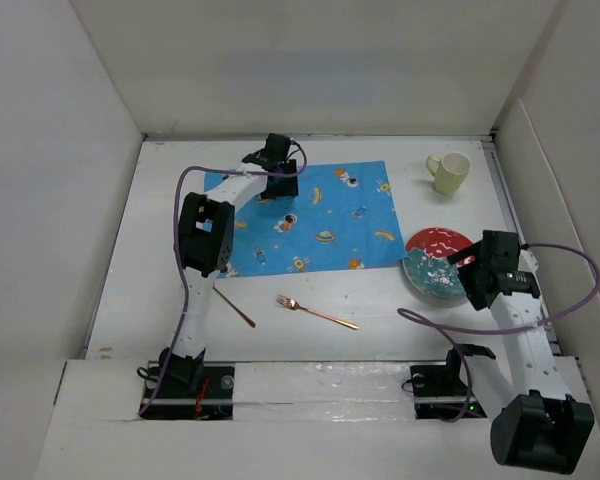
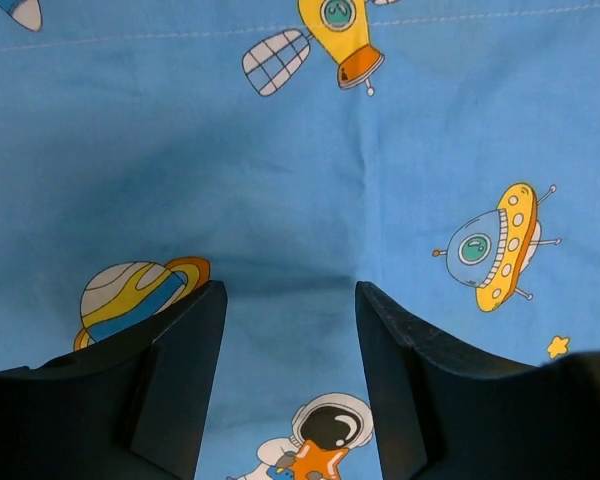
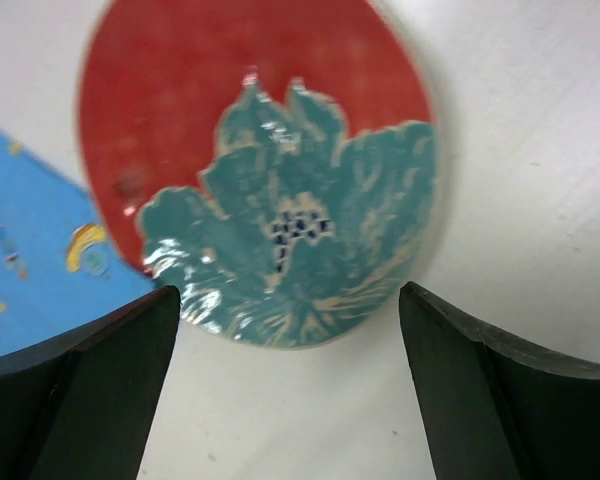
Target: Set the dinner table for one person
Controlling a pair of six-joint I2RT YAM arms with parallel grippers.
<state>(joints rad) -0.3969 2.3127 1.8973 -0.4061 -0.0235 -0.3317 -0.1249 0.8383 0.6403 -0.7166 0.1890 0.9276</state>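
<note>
My left gripper (image 2: 290,298) is part open and holds nothing. It hangs over the blue cartoon cloth (image 2: 310,180); I can't tell if it touches. My right gripper (image 3: 290,302) is spread wide, empty, over the red and green flower plate (image 3: 280,190). The plate's top is cut off. It sits on the white dinner table (image 1: 380,305), right by the cloth's corner

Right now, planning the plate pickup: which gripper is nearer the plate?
Right. The right gripper hangs open above the plate; the left gripper is over the blue cloth, well to its left.
</note>
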